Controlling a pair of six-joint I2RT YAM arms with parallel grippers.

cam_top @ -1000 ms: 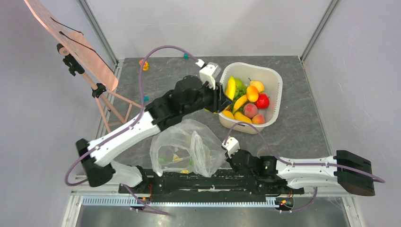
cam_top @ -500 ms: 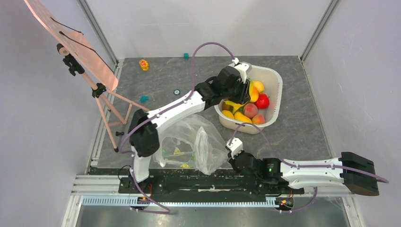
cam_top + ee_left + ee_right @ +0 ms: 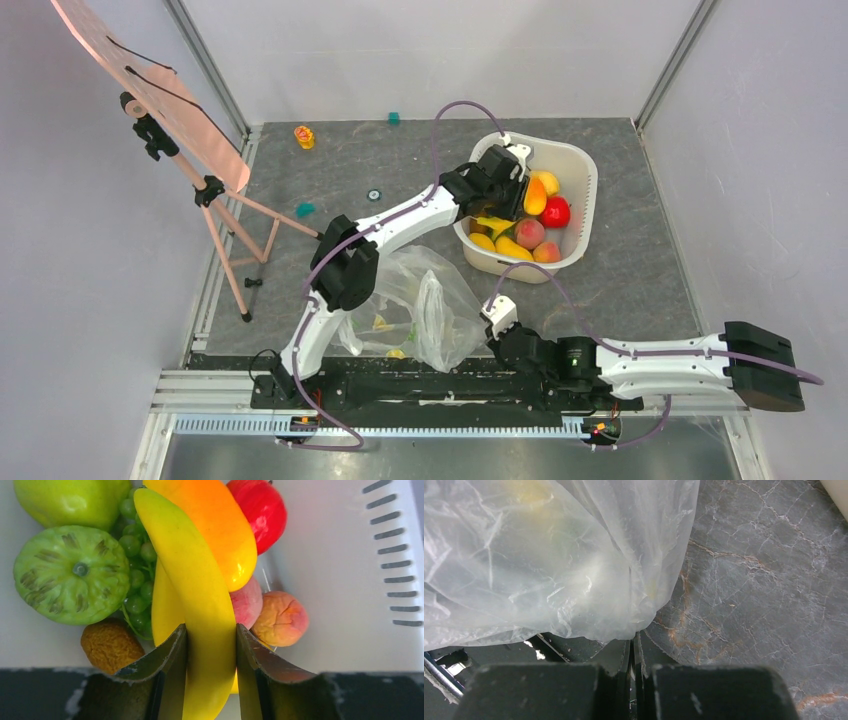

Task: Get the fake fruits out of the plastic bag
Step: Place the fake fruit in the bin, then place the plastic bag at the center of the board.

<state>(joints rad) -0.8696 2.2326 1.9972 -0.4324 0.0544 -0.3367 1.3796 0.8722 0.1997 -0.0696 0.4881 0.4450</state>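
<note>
In the left wrist view my left gripper (image 3: 210, 627) is shut on a yellow banana (image 3: 200, 580), held just above the pile of fake fruits in the white basin (image 3: 350, 580). Below it lie a bumpy green fruit (image 3: 70, 575), green grapes (image 3: 135, 555), an orange-yellow fruit (image 3: 220, 525), a red fruit (image 3: 260, 510) and a peach (image 3: 282, 620). From above, the left gripper (image 3: 505, 195) hangs over the basin's (image 3: 585, 165) left half. The crinkly plastic bag (image 3: 420, 310) lies near the front edge. My right gripper (image 3: 487, 325) is shut on the bag's (image 3: 549, 560) lower right edge.
A pink board on an easel (image 3: 150, 90) stands at the left. Small blocks lie on the grey marbled table (image 3: 640, 280): a yellow one (image 3: 303, 136), a teal one (image 3: 394, 118) and another teal one (image 3: 305, 209). Yellow and green spots show through the bag.
My left arm has swung right from the basin's left rim to over the fruit pile, still holding the banana. The right gripper has stayed on the bag.
</note>
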